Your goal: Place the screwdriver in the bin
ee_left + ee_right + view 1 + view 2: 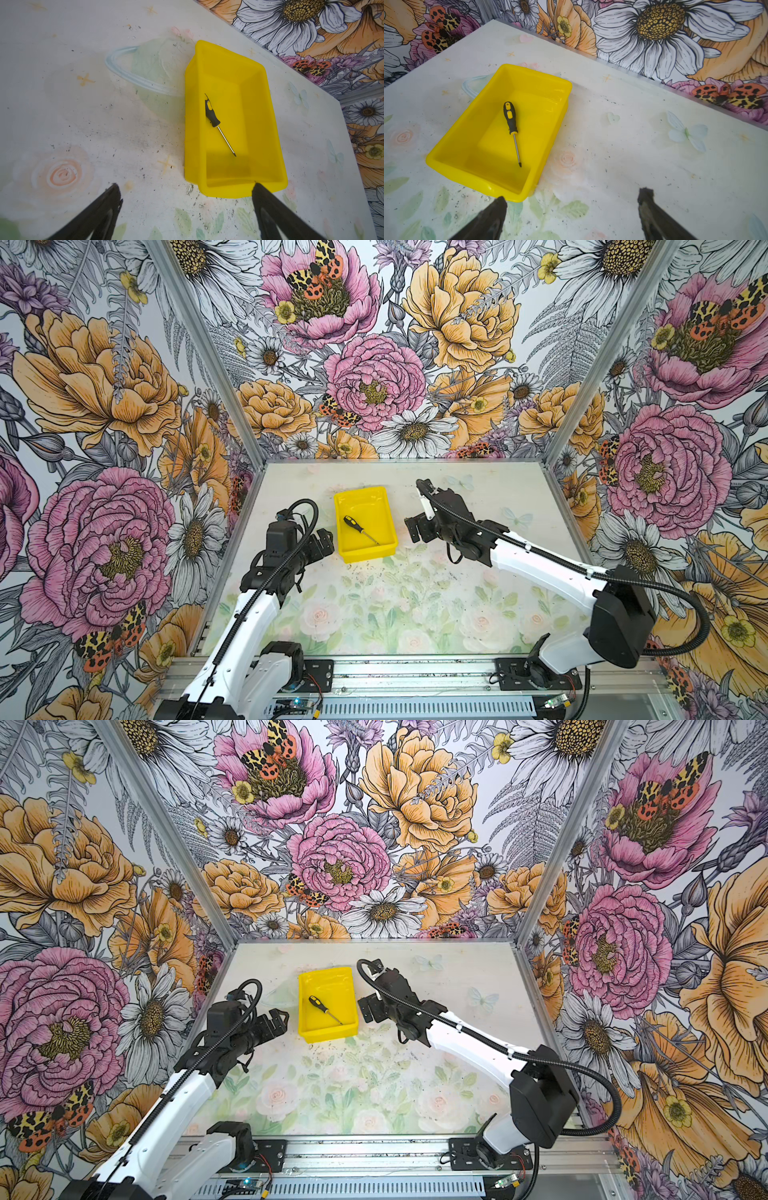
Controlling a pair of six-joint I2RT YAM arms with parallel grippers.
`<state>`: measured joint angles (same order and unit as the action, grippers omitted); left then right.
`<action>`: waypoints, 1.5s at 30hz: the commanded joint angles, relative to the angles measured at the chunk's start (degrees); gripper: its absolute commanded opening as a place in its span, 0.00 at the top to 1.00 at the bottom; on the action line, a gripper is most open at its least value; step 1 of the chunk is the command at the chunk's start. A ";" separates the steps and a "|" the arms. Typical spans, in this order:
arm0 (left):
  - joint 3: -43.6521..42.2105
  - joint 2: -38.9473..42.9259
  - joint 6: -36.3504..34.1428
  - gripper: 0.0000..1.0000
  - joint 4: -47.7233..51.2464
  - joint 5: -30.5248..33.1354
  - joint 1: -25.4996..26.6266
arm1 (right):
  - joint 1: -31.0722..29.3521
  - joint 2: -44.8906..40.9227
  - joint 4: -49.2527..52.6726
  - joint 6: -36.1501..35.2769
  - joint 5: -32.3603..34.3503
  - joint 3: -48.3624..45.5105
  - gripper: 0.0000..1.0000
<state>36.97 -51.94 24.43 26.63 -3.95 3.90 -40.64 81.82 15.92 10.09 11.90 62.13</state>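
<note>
The screwdriver [360, 529] [324, 1009] [218, 122] [512, 128], black-and-yellow handle and thin silver shaft, lies flat on the floor of the yellow bin [345, 499] [309, 979] [268, 116] [452, 145]. Nothing touches it. My left gripper [325, 542] [277, 1022] [185, 188] hovers just left of the bin, open, with nothing between its fingers. My right gripper [412, 528] [365, 1009] [572, 196] hangs just right of the bin, open wide and empty.
The bin stands mid-table on a pale floral mat [395, 605]. Flowered walls [374, 364] close the back and both sides. Both arms reach in from a metal rail [415, 676] at the front edge.
</note>
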 commanded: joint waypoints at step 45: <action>-4.02 -34.36 -23.00 0.01 -57.41 21.26 -2.49 | 50.05 -5.46 -48.72 5.30 -7.38 -38.91 0.01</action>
<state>31.33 -85.30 3.38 -26.81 16.80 2.11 9.45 74.32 -26.76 14.15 6.52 23.33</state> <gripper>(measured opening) 0.986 0.995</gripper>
